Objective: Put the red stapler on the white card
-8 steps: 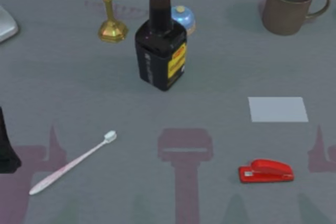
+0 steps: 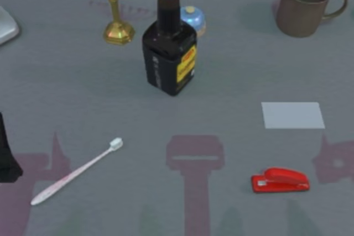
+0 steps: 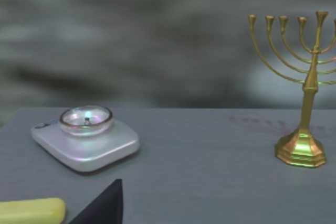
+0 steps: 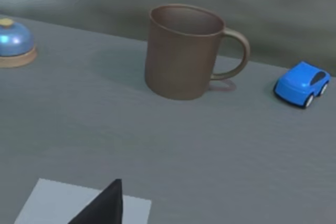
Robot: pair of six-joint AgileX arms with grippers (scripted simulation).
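The red stapler lies flat near the front right of the table. Just behind it, with a gap between them, lies the white card, which the right wrist view also shows as a pale card. My right gripper appears only as a dark tip over that card in the right wrist view; the top view shows nothing of it but a shadow at the right edge. My left arm is parked at the table's left edge, and the left gripper shows as a dark tip.
A dark sauce bottle with a red cap stands at centre back, beside a gold candelabrum and a blue bell. A brown mug is back right, near a blue toy car. A toothbrush lies front left, a scale far left.
The shadow at the table's right edge has widened and shifted left, so the right arm is moving. The stapler, the card and the left arm have not moved.
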